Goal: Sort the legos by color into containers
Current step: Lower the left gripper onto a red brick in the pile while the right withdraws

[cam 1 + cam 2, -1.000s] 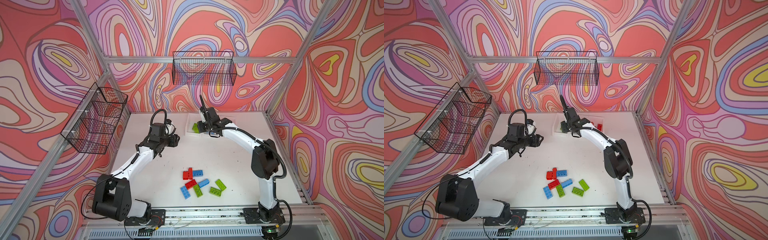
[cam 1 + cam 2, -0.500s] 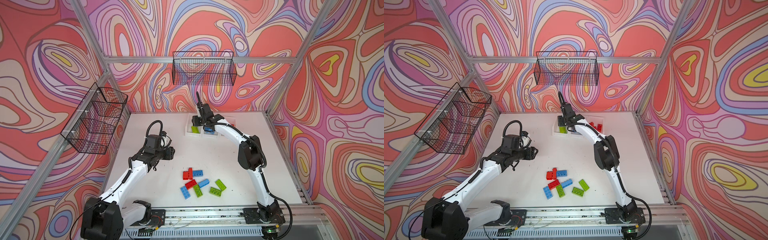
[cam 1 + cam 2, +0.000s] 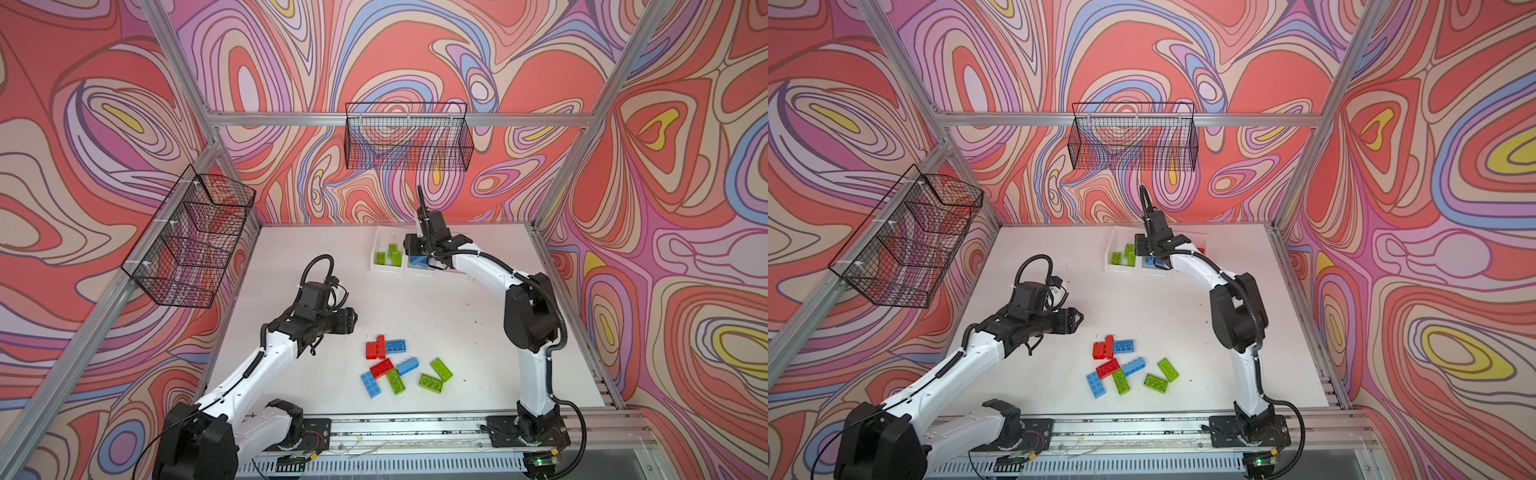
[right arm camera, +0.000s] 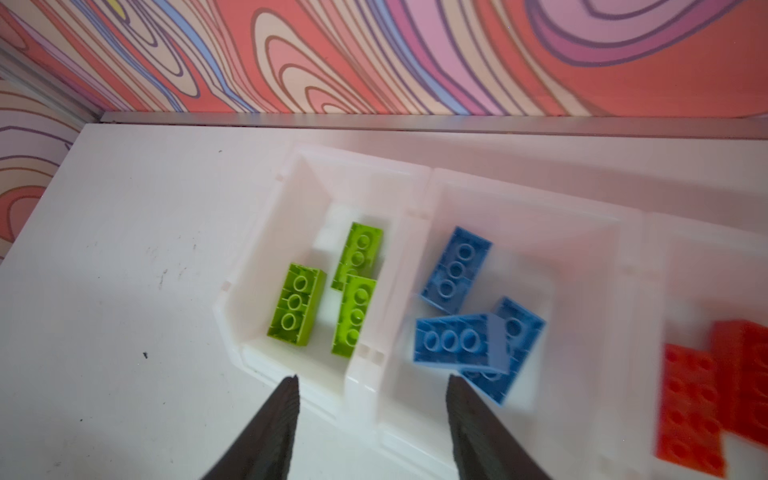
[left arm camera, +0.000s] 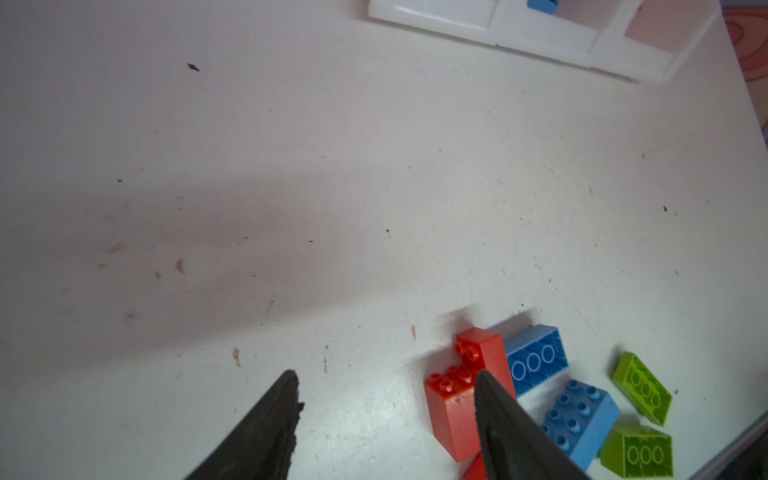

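Observation:
Several loose legos lie at the front middle of the table: red (image 3: 376,347), light blue (image 3: 395,345) and lime green (image 3: 440,369). My left gripper (image 3: 353,322) hovers just left of this pile, open and empty; in the left wrist view its fingers (image 5: 494,415) stand beside a red brick (image 5: 453,411). The containers (image 3: 386,268) are three joined white bins at the back. They hold green bricks (image 4: 296,305), blue bricks (image 4: 455,270) and red bricks (image 4: 690,411), one colour per bin. My right gripper (image 4: 372,379) hangs open and empty above the bins' front edge.
A black wire basket (image 3: 409,141) hangs on the back wall and another (image 3: 189,237) on the left wall. The white table (image 3: 457,324) ends at an aluminium rail along the front.
My left arm has swung a short way forward toward the loose pile, its jaws opening wider. My right gripper has opened over the bins and shifted slightly right.

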You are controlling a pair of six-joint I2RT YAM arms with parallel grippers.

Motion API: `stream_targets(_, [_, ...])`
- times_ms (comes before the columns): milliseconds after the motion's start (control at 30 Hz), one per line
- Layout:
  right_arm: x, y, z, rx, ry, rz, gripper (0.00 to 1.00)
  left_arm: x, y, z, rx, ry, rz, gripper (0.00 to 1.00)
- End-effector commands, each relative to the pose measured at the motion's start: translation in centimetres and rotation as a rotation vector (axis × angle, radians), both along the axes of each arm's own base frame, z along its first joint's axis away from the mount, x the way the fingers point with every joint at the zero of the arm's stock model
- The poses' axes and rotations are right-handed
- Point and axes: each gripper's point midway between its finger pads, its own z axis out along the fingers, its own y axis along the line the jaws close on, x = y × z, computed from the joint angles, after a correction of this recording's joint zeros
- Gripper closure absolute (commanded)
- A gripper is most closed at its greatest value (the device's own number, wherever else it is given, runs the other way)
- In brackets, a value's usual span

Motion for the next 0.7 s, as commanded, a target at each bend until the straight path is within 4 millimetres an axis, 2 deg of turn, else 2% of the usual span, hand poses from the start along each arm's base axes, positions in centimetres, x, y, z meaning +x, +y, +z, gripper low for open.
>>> stream_targets(0, [-0.5,-3.3,3.0,0.026,-0.08,-0.073,0.4,-1.8,-1.4,-1.1,0.019,0.04,-0.061,0.29])
stream_targets(167, [-3.2,-6.8,2.2,0.016,-0.05,-0.11,0.4,-2.8,-2.7,-1.4,0.073,0.032,-0.185,0.3])
stream_targets(200, [-3.7,-7.4,1.4,0.004,-0.034,-0.114,0.4,-2.5,-2.8,-1.0,0.091,0.016,-0.211,0.3])
stream_targets(233, [-4.4,-8.0,2.1,0.007,-0.042,-0.121,0.4,-2.2,-3.0,-0.5,0.125,-0.003,-0.264,0.31])
stream_targets(367, [-6.4,-9.7,1.3,-0.009,-0.017,-0.136,0.4,-1.4,-3.7,1.3,0.237,-0.058,-0.458,0.32])
stream_targets(500, [-8.1,-10.8,0.9,-0.023,-0.01,-0.152,0.41,-2.1,-3.7,0.2,0.347,-0.051,-0.672,0.35])
stream_targets(667, [-9.2,-11.9,0.7,-0.038,-0.009,-0.175,0.41,-3.8,-4.1,-1.5,0.369,0.014,-0.833,0.4])
